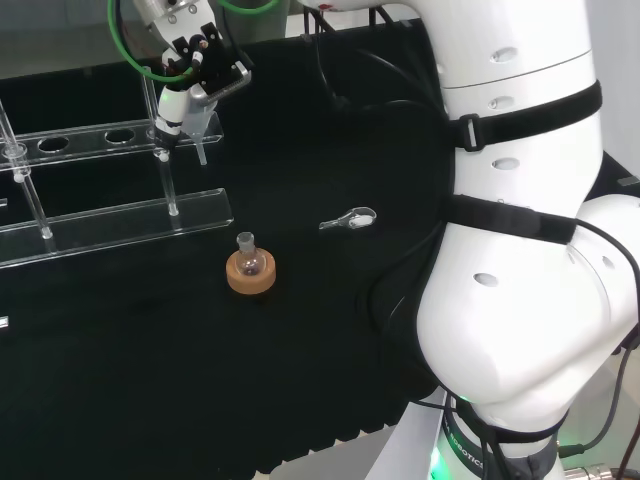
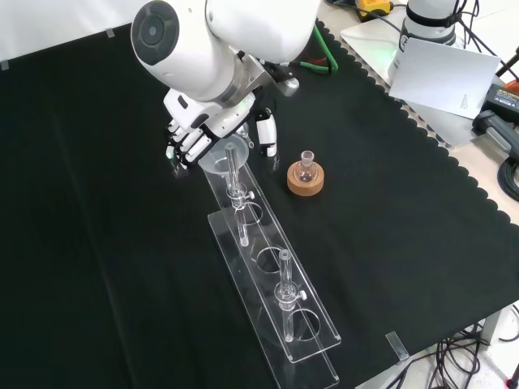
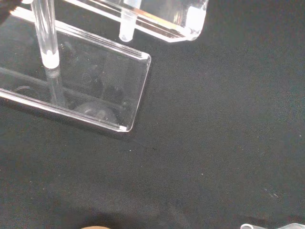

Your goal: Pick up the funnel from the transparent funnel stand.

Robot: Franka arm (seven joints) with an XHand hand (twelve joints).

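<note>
- At the far end of the transparent funnel stand, in the front view, the funnel sits in the end hole of the upper shelf, its wide mouth up and its stem hanging down through the hole.
- Around that mouth the hand has its fingers curled on one side and the thumb on the other; I judge them grasping the funnel's cone, though clear ware makes exact contact hard to confirm.
- From the head view, the funnel's spout shows just below the hand, beside the stand's post.
- Handling, as a judgement: it looks light, rigid, smooth and slippery, and would crack or chip if squeezed hard or dropped.
- Best hold is on the cone's outer wall below the rim, not the thin stem.
- Lifting should go straight up, so the stem clears the hole without levering the shelf.
- Nearby on the counter stands a small flask in a cork ring, well apart.
</note>
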